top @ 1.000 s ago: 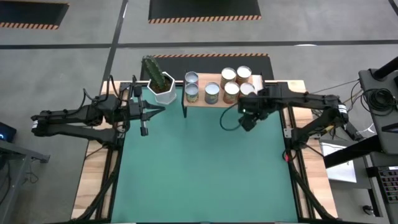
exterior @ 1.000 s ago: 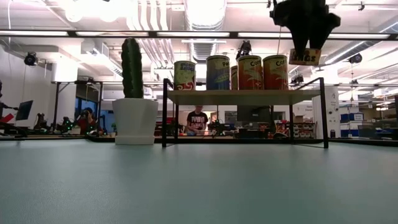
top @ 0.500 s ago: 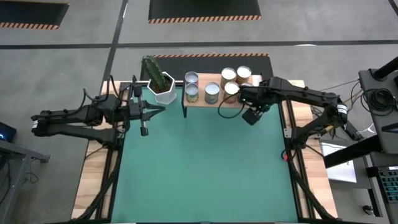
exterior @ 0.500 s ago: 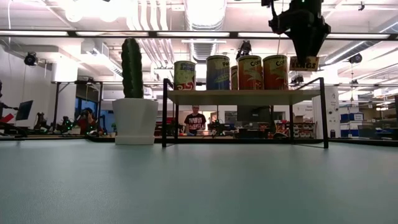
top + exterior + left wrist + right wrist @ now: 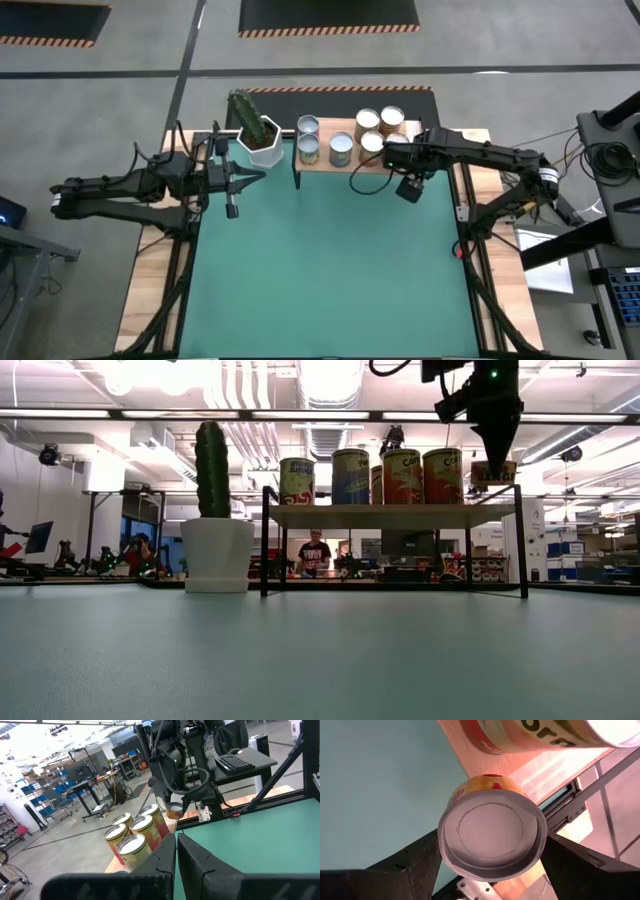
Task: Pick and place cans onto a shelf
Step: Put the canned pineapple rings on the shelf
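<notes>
- Gripping a yellow-labelled can (image 5: 492, 832) between its two dark fingers (image 5: 410, 870), the right gripper (image 5: 398, 160) hangs over the right end of the shelf (image 5: 330, 166), at the table's far edge.
- Seen level from the table top, the held can (image 5: 493, 470) hangs at the height of the cans already standing on the board, beside the rightmost of them.
- Six other cans (image 5: 341, 148) stand upright on the light-wood shelf, silvery tops up: two at its left end, one in the middle, three towards the right.
- The left gripper (image 5: 240, 181) waits at the left side of the green mat (image 5: 330, 270), fingers pressed together and empty, below the white cactus pot (image 5: 262, 145).
- The cactus pot stands just left of the shelf's black legs.
- A person (image 5: 314, 552) shows in the room beyond the table, under the shelf board.
</notes>
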Robot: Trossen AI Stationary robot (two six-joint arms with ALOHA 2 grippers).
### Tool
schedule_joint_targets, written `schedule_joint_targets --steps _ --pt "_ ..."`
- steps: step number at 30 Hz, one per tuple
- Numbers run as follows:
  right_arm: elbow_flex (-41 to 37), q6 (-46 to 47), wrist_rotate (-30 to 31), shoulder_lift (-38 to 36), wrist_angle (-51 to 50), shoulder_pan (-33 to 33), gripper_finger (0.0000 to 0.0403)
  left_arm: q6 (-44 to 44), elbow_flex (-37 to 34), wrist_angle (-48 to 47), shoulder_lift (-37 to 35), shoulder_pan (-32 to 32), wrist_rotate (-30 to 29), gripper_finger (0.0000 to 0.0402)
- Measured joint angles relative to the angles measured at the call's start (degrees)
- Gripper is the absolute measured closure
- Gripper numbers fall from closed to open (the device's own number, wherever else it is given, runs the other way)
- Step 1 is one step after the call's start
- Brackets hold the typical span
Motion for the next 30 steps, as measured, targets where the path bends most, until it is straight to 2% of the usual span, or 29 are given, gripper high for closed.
schedule_joint_targets --steps 13,18,30 --pt "-2.2 -5.2 1.6 0.0 2.1 -0.3 0.0115 0.0 0.0 0.1 0.0 0.0 0.0 0.0402" --pt "-4.4 -5.7 4.5 0.0 2.4 -0.3 0.0115 0.0 0.0 0.1 0.0 0.0 0.0 0.0402" --pt "-4.8 -6.3 6.1 0.0 3.8 -1.1 0.0115 0.0 0.0 0.1 0.0 0.0 0.0 0.0402"
